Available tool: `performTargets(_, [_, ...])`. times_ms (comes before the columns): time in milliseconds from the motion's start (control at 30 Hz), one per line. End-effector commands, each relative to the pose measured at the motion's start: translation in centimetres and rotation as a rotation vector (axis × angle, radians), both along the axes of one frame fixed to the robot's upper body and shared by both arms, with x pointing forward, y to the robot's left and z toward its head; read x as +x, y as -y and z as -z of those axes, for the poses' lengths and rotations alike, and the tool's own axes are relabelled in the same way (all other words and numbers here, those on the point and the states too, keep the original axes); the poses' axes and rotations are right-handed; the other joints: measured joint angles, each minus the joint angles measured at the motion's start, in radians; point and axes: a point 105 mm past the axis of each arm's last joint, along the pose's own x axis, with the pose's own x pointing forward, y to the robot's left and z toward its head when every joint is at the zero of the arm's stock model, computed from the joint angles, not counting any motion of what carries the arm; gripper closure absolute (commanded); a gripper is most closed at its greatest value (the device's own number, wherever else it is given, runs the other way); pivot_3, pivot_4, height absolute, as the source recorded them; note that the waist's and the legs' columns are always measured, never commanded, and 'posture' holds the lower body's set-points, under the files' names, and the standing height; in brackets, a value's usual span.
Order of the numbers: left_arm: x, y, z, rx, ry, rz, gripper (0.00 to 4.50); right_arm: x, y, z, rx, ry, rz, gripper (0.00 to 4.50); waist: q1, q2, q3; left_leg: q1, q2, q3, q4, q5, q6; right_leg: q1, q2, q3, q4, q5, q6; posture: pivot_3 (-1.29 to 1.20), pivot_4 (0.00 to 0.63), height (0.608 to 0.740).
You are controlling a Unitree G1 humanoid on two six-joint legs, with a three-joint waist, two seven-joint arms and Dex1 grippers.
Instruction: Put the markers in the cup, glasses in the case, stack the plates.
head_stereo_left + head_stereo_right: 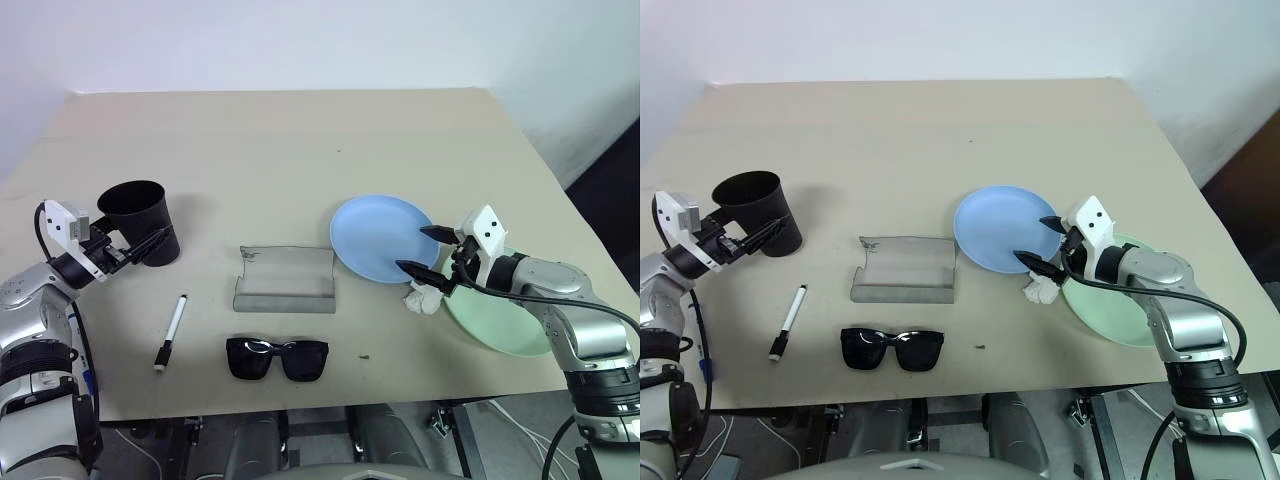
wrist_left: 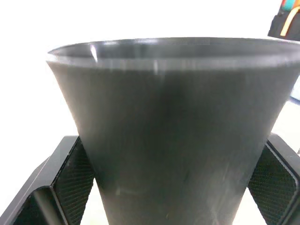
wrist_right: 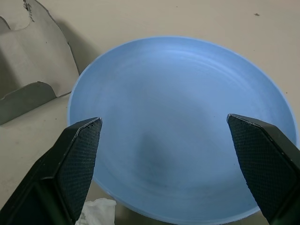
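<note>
My left gripper (image 1: 140, 246) is reaching level toward the cup (image 1: 138, 222), fingers spread wide on either side of its lower wall; in my left wrist view the tapered black plastic is sitting between the textured pads (image 2: 70, 180), though I can't tell whether they are touching it. The cup is standing upright, rim up, near the desk's left edge.

My right gripper (image 1: 428, 250) is hovering wide open over the near-right rim of the light blue plate (image 1: 383, 238), a smooth shallow round dish right of the desk's middle. The mint green plate (image 1: 500, 322) is lying by the right edge, a crumpled white tissue (image 1: 422, 298) lying just beside both plates.

The grey case (image 1: 286, 281) is lying open mid-desk, long axis running left to right. The glasses (image 1: 277, 358) are resting near the front edge, also set crosswise. One marker (image 1: 171, 333) is lying toward the front-left, black cap pointing at the front edge.

The desk (image 1: 300, 140) is matte beige, backed by a plain white wall.
</note>
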Motion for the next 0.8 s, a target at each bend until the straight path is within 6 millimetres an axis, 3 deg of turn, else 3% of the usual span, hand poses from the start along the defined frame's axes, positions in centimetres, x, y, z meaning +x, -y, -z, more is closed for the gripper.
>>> performTargets(33, [0.1,0.4,-1.6,0.027,0.086,0.003,0.01,0.2,-0.3,-1.1,0.016,0.046,-0.015,0.00,0.000,0.000,0.000,0.000,0.000,0.000,0.000,0.000,0.000,0.000,0.000,0.000,0.000,0.000,0.000,0.00,0.150,0.735])
performTargets(200, [1.1,1.0,-1.5,0.008,0.143,-0.061,0.01,0.2,-0.4,-1.1,0.009,0.045,-0.023,0.00,0.002,0.000,0.000,0.000,0.000,0.000,0.000,0.000,0.000,0.000,-0.001,0.000,0.000,0.000,0.000,0.00,0.150,0.735])
performTargets(400, [1.9,2.4,1.0,0.037,0.077,-0.052,0.01,0.2,-0.3,-1.2,0.006,0.041,-0.022,0.00,0.002,0.000,0.000,0.000,0.000,0.000,0.000,0.000,0.000,0.000,0.001,0.000,0.000,0.001,0.001,0.00,0.150,0.735])
performTargets(633, [1.6,1.9,2.7,0.054,0.000,-0.056,0.01,-0.1,0.1,-1.1,0.002,0.038,-0.011,0.00,0.001,0.000,0.000,0.000,0.000,0.000,0.000,0.000,0.000,0.000,0.002,0.000,0.000,0.001,0.002,0.00,0.150,0.735])
performTargets(800, [1.2,1.5,2.8,0.061,-0.010,-0.040,0.01,-0.2,0.1,-1.0,-0.002,0.035,-0.007,0.00,0.001,0.000,0.000,0.000,-0.001,0.000,0.000,0.000,0.000,0.000,0.002,0.000,0.000,0.001,0.002,0.00,0.150,0.735])
